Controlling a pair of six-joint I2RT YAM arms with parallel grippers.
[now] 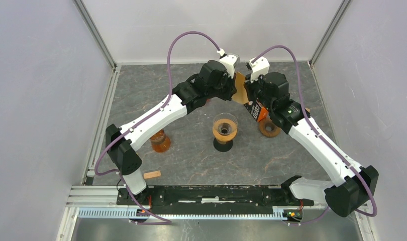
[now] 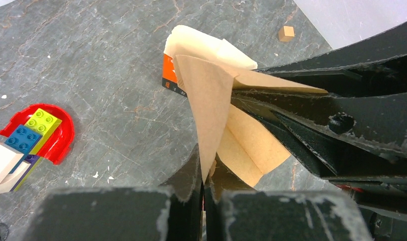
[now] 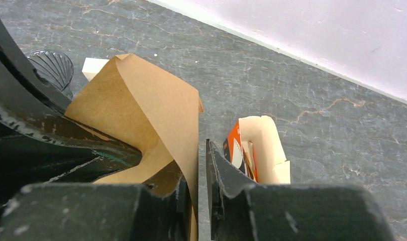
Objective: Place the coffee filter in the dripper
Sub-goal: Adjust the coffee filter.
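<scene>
A brown paper coffee filter (image 1: pixel 240 89) hangs in the air at the back middle of the table, between both grippers. My left gripper (image 2: pixel 207 168) is shut on the lower edge of the filter (image 2: pixel 206 95). My right gripper (image 3: pixel 197 160) is open by a narrow gap; a fold of the filter (image 3: pixel 141 105) lies against its left finger (image 3: pixel 171 181), and floor shows beside the other finger. The dripper (image 1: pixel 225 126), ribbed glass on a black stand, is in front of the grippers and has nothing in it. In the right wrist view another ribbed glass shows at top left.
An opened orange filter box (image 1: pixel 258 111) stands under the right gripper, also seen as the box (image 3: pixel 257 145). An amber vessel (image 1: pixel 161 142) is left, a brown one (image 1: pixel 268 128) right. A red dish of toy bricks (image 2: pixel 51 135), a small wooden cube (image 2: pixel 286 33) and a wooden block (image 1: pixel 152 174) lie around.
</scene>
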